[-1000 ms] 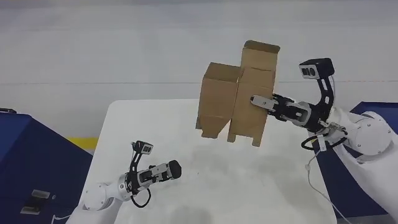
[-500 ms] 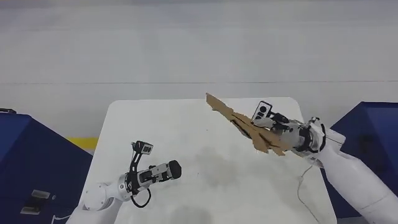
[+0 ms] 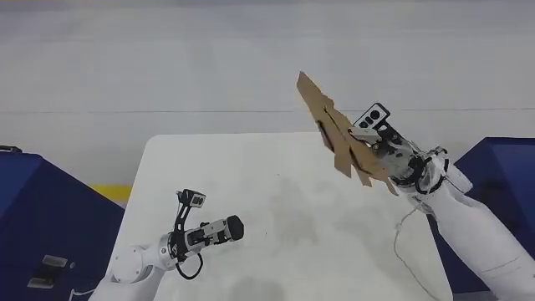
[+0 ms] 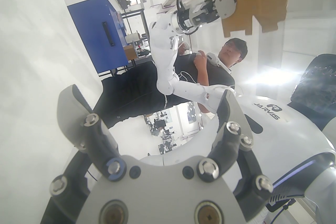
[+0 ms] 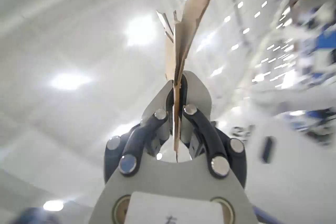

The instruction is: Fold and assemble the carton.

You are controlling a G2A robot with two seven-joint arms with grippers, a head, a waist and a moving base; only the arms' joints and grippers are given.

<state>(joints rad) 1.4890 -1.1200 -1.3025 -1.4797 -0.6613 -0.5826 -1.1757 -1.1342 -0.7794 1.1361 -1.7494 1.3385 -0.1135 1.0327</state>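
A flattened cardboard carton [image 3: 337, 132] hangs in the air over the desk [image 3: 251, 167], out toward the 2 o'clock corner. It is seen nearly edge-on from above, its free end slanting off toward 11 o'clock. The right hand [image 3: 374, 147] is clamped hard on the board's lower edge, with both layers of cardboard pinched flat between its pads. That grip appears to be what keeps the blank rigid and collapsed rather than letting it sag open. Seen from across the desk, the carton's broad brown face and its notched flaps [image 4: 270, 21] are unfolded, so the assembly looks barely begun. Holding it high and clear of the surface likely keeps those flaps from catching on the desk. It would also leave the opposite face exposed for a second grip. The left hand [image 3: 231, 228] sits low over the desk just toward 9 o'clock of centre, well apart from the carton. Its fingers [image 4: 74, 107] are spread wide with nothing between them. It seems parked there as the free partner, placed to take a panel and pull the sleeve square.
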